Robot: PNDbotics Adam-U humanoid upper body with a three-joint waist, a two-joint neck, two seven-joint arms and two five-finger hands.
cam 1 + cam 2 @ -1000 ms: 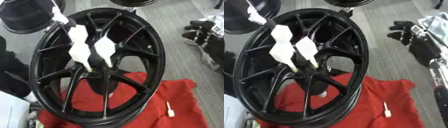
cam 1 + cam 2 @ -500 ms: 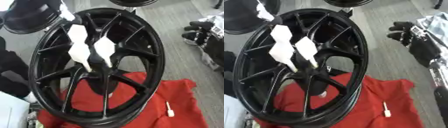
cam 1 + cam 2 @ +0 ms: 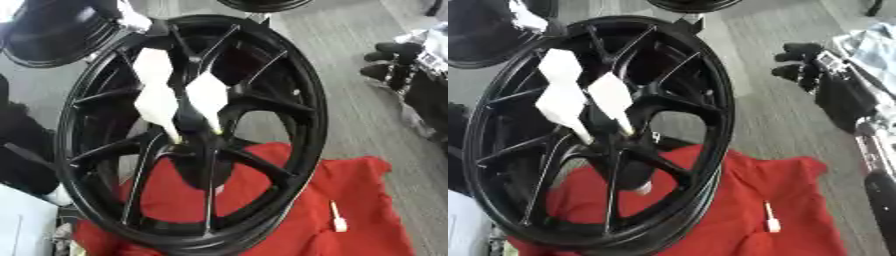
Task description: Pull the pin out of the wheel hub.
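The large black spoked wheel hub (image 3: 201, 135) stands tilted on a red cloth (image 3: 737, 200) near the floor's near edge; white pins (image 3: 614, 102) stick from its centre. The right hand (image 3: 802, 67) hovers well apart, fingers open, holding nothing.

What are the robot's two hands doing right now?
Left hand: partly in view at the top left, near the wheel's rim.
Right hand: at the right edge, away from the wheel; fingers open, holding nothing.

Black wheel hub (image 3: 597, 135) upright on red cloth (image 3: 737, 200). White pins (image 3: 610, 100) in hub centre. Loose pin (image 3: 771, 220) on cloth. Right hand (image 3: 802, 65) well apart, open.
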